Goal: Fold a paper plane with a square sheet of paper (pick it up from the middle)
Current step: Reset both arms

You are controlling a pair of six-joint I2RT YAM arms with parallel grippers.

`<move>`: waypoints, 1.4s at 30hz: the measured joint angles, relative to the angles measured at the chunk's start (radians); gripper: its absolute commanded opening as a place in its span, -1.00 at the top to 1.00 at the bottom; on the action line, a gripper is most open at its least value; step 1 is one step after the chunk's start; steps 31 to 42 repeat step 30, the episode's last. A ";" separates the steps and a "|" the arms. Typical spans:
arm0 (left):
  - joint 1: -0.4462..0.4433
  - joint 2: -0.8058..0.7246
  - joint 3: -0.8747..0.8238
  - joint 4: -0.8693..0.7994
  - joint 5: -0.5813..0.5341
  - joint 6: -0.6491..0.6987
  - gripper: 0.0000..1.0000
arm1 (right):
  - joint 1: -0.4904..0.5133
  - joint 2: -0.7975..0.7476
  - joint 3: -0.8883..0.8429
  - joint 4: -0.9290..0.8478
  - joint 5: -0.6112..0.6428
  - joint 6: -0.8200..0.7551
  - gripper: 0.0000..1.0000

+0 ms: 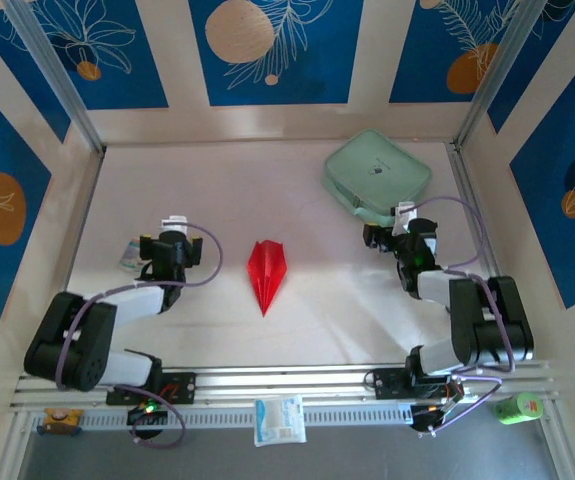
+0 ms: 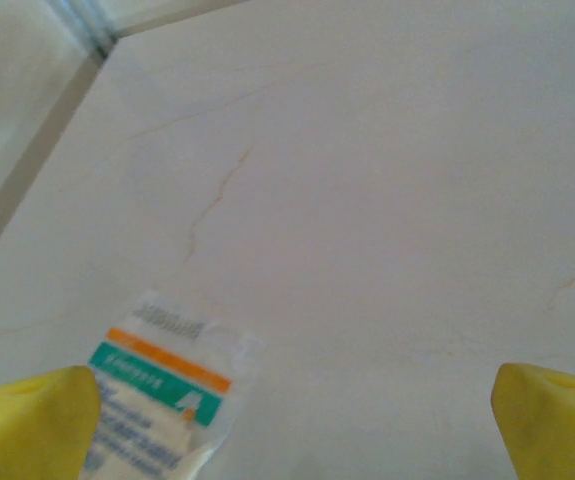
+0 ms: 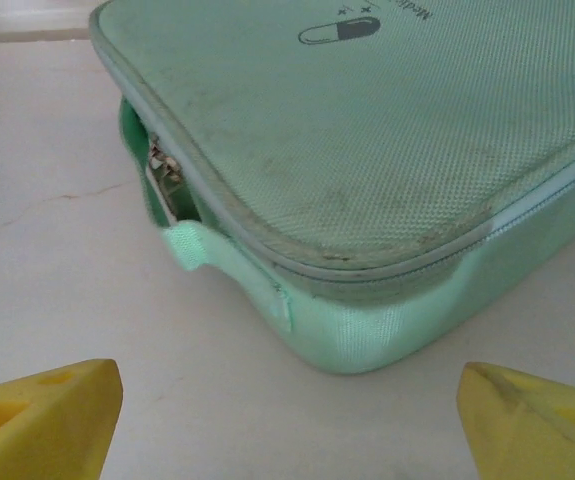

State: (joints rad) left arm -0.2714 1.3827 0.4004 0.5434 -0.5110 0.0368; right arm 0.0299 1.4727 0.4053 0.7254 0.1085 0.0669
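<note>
Tabletop of pale stone-look laminate carries a mint-green rounded zip case at back right. Both the left gripper and right gripper gape wide, empty. Between them lies the slim bright red paper plane, sharp-nosed and creased: folding looks complete, nothing evidently left.
</note>
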 measured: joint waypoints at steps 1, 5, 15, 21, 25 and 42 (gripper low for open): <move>0.003 0.021 -0.002 0.032 0.018 0.016 -0.99 | -0.005 0.029 -0.008 0.020 -0.009 0.000 -0.76; 0.045 0.087 -0.019 0.213 0.106 0.054 -0.99 | -0.007 0.056 -0.015 0.031 -0.008 0.014 -0.99; 0.177 0.179 -0.050 0.367 0.262 0.006 -1.00 | -0.011 0.056 -0.014 0.073 0.026 0.030 -0.98; 0.177 0.179 -0.050 0.393 0.280 -0.003 -1.00 | -0.011 0.056 -0.014 0.074 0.026 0.030 -0.99; 0.177 0.179 -0.050 0.396 0.287 -0.003 -1.00 | -0.011 0.056 -0.014 0.074 0.026 0.031 -0.99; 0.177 0.179 -0.050 0.398 0.294 -0.003 -1.00 | -0.011 0.056 -0.014 0.075 0.026 0.030 -0.98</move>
